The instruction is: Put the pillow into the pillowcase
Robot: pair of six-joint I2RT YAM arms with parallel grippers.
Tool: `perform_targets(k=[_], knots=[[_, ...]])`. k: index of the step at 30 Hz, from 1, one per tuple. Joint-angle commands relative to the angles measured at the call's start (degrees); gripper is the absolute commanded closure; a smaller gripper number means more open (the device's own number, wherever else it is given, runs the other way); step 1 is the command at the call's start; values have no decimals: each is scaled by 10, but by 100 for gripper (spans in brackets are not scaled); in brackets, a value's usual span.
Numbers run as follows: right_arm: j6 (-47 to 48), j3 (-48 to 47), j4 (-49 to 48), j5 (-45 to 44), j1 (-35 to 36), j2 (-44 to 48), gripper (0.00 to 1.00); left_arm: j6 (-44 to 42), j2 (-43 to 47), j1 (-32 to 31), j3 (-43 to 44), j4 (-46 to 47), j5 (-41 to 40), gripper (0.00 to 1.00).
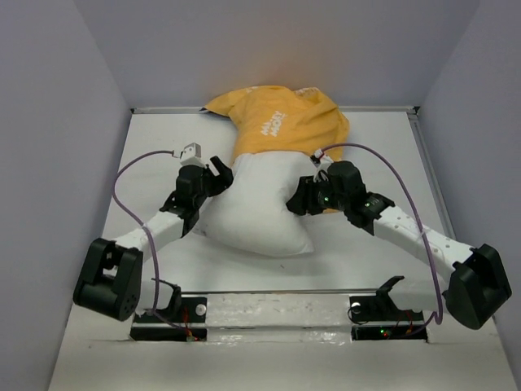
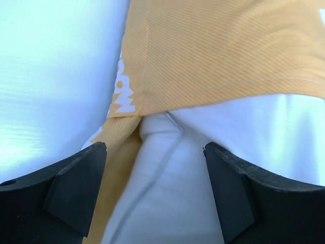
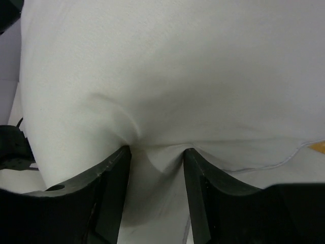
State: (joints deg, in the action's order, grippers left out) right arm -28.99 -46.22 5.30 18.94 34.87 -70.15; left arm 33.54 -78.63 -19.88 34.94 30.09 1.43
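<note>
The white pillow point(image 1: 252, 216) lies mid-table, its far end tucked inside the yellow-orange pillowcase point(image 1: 277, 118) bunched at the back. My left gripper point(image 1: 221, 173) is at the pillow's left side by the case's mouth. In the left wrist view it point(image 2: 155, 152) stands open, straddling the pillow's seamed corner point(image 2: 162, 193) where the pillowcase hem point(image 2: 213, 51) laps over it. My right gripper point(image 1: 299, 199) is at the pillow's right side. Its jaws point(image 3: 156, 152) are half closed, the tips dug into the pillow point(image 3: 167, 76) with a fold squeezed between them.
Grey walls enclose the white table point(image 1: 391, 155) on three sides. Purple cables point(image 1: 122, 187) loop off both arms. The arm bases point(image 1: 106, 277) and mounting plates point(image 1: 277, 314) sit along the near edge.
</note>
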Motion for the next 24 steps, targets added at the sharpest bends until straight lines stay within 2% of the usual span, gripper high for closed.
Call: perform_targets(k=[1,2,4,7,9,10,15,16,17,22,24], knots=[[51,-77,26,-54,-14,27,46,-4,124,-19,-21,-25,-33,10],[62,-86,37,-43,-23,35,40,-10,170,-29,-6,-61,-48,10],[81,-101,55,-27,-50,49,36,-41,218,-46,21,-106,-108,10],[97,-113,74,-32,-78,64,31,-68,247,-104,79,-178,-186,11],[98,-103,74,-57,-96,71,32,-87,237,-146,120,-219,-227,11],[100,-100,75,-67,-105,69,33,-92,213,-192,132,-231,-238,11],[124,-109,73,-173,-147,-15,34,-137,82,-307,242,-330,-281,10],[132,-116,71,-231,-147,-31,34,-146,58,-324,258,-340,-309,9],[138,-122,72,-252,-153,-48,33,-154,14,-348,295,-363,-321,6],[184,-146,45,-247,-173,-155,16,-206,-101,-366,394,-426,-355,2],[191,-160,37,-256,-189,-196,14,-215,-134,-368,407,-435,-358,2]])
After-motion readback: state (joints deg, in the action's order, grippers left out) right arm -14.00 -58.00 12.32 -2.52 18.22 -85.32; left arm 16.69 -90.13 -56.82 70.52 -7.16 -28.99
